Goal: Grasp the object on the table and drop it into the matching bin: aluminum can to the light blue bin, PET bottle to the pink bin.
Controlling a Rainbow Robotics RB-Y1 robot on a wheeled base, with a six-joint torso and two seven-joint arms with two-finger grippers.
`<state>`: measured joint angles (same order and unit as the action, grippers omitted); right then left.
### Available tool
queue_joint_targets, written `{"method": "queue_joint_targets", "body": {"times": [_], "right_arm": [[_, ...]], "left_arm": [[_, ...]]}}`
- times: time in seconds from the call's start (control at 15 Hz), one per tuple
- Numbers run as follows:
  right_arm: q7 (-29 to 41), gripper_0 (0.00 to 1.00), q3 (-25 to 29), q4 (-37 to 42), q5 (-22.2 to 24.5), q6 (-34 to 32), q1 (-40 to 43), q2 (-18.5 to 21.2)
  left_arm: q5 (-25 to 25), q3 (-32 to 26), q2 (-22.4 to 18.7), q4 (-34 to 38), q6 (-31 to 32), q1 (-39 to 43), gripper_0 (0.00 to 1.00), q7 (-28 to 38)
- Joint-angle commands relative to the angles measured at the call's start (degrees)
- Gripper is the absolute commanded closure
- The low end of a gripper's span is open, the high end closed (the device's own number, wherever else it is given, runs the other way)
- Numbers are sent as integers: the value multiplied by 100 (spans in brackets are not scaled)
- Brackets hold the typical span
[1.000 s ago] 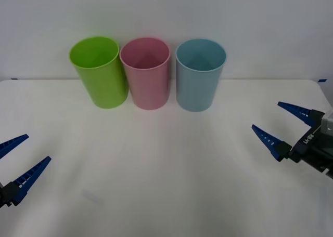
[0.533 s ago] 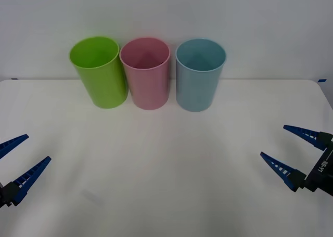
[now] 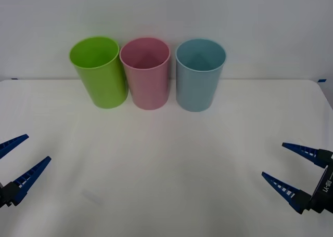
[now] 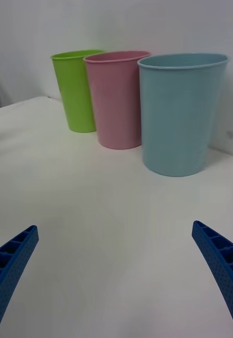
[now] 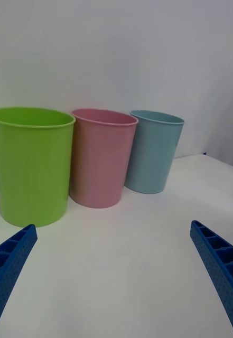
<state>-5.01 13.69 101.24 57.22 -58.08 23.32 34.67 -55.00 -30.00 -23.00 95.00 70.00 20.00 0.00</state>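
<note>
Both grippers, left (image 3: 14,163) and right (image 3: 285,163), gape wide.

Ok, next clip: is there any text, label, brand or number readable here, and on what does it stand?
White lettering on the black body of the right gripper, front view: small and tilted, reads "RB-Y1".
Green bin, pink bin, light blue bin: plain, no markings.
Table: no print.
Left gripper: no text on its blue fingers.

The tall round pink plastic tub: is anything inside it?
Looking into the tall round pink plastic tub from the front view, only its smooth pink inner wall shows; the bottom is hidden by its rim, so I cannot tell.
</note>
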Motion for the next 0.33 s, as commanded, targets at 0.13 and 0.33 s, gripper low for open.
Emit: {"method": "queue_joint_targets", "body": {"times": [0.13, 0.33], "right_arm": [[0, 0, -7, -7, 35, -98, 129, -31], [-9, 0, -7, -7, 44, -98, 129, -31]], "left_arm": [[0, 0, 0, 0, 0, 0, 0, 0], [0, 0, 0, 0, 0, 0, 0, 0]]}}
